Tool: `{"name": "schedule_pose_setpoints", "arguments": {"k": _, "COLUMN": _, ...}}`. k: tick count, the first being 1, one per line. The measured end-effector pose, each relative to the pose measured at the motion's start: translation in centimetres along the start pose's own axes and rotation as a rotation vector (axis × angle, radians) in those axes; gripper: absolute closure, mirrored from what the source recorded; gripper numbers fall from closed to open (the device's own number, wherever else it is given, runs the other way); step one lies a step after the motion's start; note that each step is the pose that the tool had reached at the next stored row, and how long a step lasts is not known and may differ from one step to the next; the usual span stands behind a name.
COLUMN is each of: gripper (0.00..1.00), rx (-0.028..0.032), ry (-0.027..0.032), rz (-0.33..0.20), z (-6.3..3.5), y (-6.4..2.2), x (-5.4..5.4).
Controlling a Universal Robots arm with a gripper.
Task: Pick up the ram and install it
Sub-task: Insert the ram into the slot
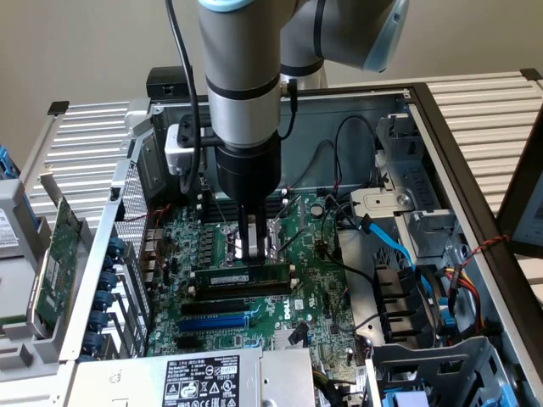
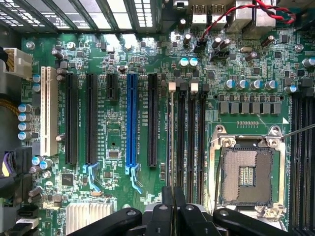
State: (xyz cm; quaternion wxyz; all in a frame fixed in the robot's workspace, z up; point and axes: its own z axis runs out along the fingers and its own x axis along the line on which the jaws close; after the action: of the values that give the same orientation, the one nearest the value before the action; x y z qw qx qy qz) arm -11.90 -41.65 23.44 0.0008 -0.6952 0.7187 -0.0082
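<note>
The ram (image 1: pixel 246 276) is a long green stick with black chips and a white label. It stands upright on its edge in a black memory slot of the motherboard (image 1: pixel 314 288). My gripper (image 1: pixel 244 261) comes straight down onto the middle of its top edge, fingers shut on it. In the wrist view the ram (image 2: pixel 171 137) shows edge-on as a thin line running under my gripper (image 2: pixel 173 196). Three more memory slots (image 2: pixel 191 137), one with a white end clip, lie right beside it.
The bare CPU socket (image 2: pixel 246 174) sits just beyond the memory slots. Black and blue expansion slots (image 2: pixel 131 118) lie on the other side. A green expansion card (image 1: pixel 53 263) leans outside the case at the exterior view's left. Cables (image 1: pixel 407 263) and drive bays crowd the right.
</note>
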Motion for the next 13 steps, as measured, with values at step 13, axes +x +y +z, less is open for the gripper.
{"name": "schedule_pose_setpoints", "arguments": {"k": 13, "gripper": 0.88, "rx": 0.0044, "ry": -0.0089, "rz": 0.001, "z": 0.02, "y": 0.19, "x": 0.15}}
